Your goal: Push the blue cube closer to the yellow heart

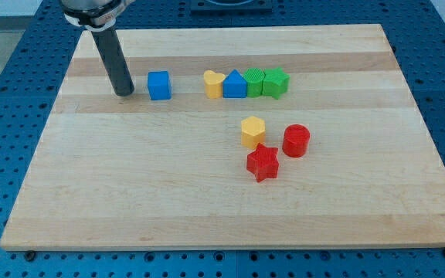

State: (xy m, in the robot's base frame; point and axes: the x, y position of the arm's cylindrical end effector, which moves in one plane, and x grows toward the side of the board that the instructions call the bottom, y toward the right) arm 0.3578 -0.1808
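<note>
While upright, my tip [124, 93] stands just left of the blue cube [159, 85], no hand visible.

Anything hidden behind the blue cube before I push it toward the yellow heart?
Nothing shows behind the blue cube, toward the view's top: only bare board. My tip sits at its left, the yellow heart to its right. The cube's underside is hidden.

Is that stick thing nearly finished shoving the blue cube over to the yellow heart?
Not yet. Done: my tip sits just to the view's left of the blue cube, lined up behind it, though I cannot tell if they touch. In hand: the push toward the view's right. Left: a clear gap of bare board still separates the cube from the yellow heart.
</note>
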